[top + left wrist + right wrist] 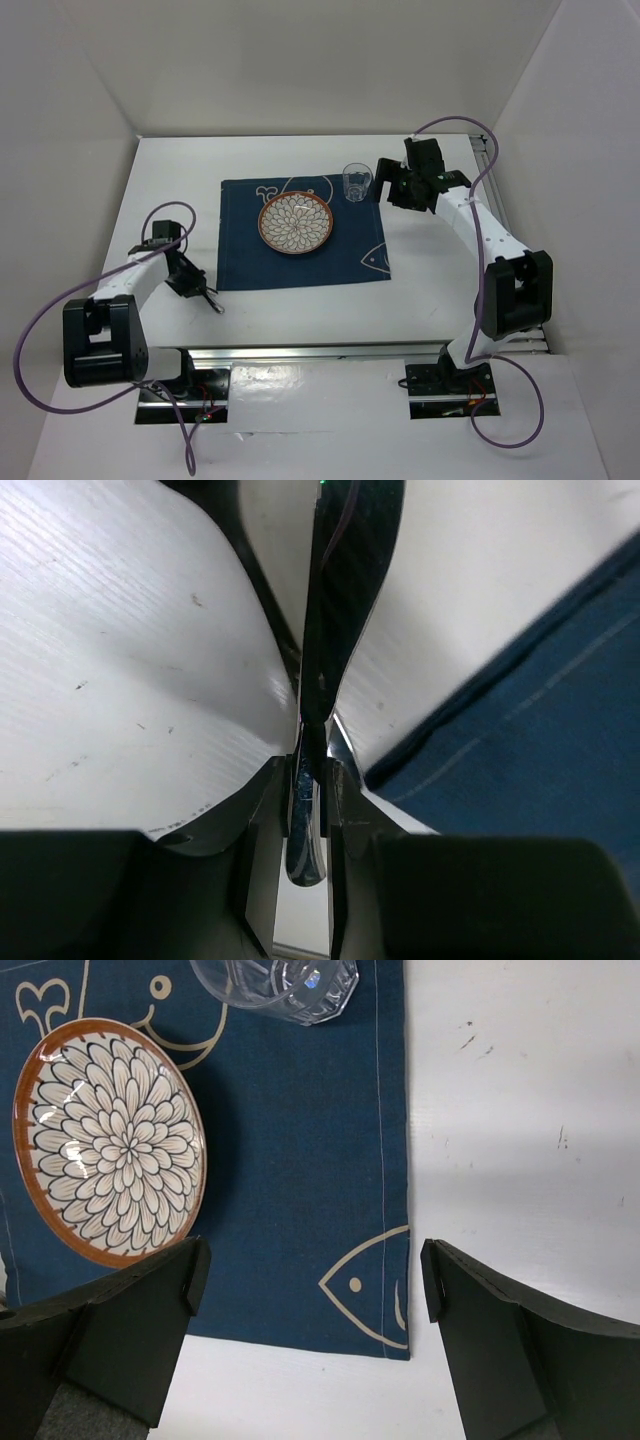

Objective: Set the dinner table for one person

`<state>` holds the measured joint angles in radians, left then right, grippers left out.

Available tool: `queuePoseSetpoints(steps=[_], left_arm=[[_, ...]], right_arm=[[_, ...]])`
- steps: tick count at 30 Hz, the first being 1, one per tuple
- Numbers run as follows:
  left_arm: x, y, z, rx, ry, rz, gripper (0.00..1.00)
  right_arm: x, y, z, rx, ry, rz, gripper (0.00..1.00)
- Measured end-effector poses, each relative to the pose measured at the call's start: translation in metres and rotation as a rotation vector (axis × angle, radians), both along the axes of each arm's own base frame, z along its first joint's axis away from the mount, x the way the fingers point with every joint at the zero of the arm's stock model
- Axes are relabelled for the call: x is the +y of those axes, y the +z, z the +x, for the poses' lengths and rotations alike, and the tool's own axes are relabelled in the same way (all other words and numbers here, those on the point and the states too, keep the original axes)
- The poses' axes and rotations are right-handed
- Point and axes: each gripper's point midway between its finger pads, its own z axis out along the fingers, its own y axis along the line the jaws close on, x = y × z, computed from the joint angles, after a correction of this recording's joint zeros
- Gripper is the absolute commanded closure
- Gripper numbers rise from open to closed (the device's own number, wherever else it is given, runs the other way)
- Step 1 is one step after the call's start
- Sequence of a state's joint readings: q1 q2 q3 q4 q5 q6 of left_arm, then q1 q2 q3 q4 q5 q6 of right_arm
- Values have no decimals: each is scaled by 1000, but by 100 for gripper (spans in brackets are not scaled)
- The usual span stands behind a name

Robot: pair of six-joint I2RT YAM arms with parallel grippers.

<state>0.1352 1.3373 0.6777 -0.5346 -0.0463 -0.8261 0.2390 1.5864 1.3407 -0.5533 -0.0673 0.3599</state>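
The dinner table (300, 320) is a white tabletop with a dark blue fish-print placemat (350, 262) on it. A flower-patterned plate (297, 222) with a brown rim sits on the mat, and a clear glass (357, 182) stands at the mat's far right corner. My left gripper (198, 290) is low over the table left of the mat. Its jaws press both sides of a slim, dark, glossy utensil (340, 580). My right gripper (310, 1270) hangs open and empty near the glass; below it are the mat (300, 1160), the plate (108, 1140) and the glass (280, 985).
White walls enclose the table on three sides. A metal rail (320, 352) runs along the near edge between the two arm bases. Purple cables loop off both arms. Bare tabletop (100, 630) lies left of the mat's edge (520, 710).
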Motion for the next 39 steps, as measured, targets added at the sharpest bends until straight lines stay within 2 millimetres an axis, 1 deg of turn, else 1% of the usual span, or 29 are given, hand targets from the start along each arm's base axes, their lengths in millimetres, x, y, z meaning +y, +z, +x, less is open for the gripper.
queuePoseSetpoints(steps=[3,7,9,10,12,14,16,19,21,23,24,27,29,31,34,39], left_arm=[[-1,17,6,-24,-39,2,100],[-3,56,25,-124,-92,26,100],[-8,76,33,-186,-135,38,100],[-12,82,35,-207,-152,40,100],[-25,93,37,-237,-219,40,100],[-46,100,39,-254,-300,27,100],[-74,107,39,-261,-401,4,100],[-113,120,42,-273,-537,-30,100],[-139,127,46,-284,-616,-41,100],[-170,133,50,-291,-697,-57,100],[-188,135,51,-289,-740,-64,100],[-238,139,54,-290,-835,-90,100],[-272,138,58,-286,-879,-109,100],[-301,135,63,-278,-902,-127,100],[-333,122,74,-257,-887,-144,100],[-360,92,95,-213,-825,-125,100]], right_arm=[[1,0,0,1,-2,2,0],[4,-2,-2,8,3,6,0],[8,-3,-4,11,8,7,0],[9,-3,-5,12,10,8,0],[11,-3,-5,12,13,11,0],[11,-3,-6,14,10,11,0],[7,-4,-12,22,5,17,0],[-2,-4,-28,38,-5,42,0],[-12,-1,-45,45,-29,63,0],[-21,7,-64,34,-57,91,0],[-24,15,-71,17,-66,104,0],[-27,40,-82,-47,-76,136,0],[-29,50,-88,-75,-82,140,0],[-32,55,-93,-83,-95,140,0],[-39,60,-99,-91,-125,136,0],[-48,65,-109,-93,-158,127,0]])
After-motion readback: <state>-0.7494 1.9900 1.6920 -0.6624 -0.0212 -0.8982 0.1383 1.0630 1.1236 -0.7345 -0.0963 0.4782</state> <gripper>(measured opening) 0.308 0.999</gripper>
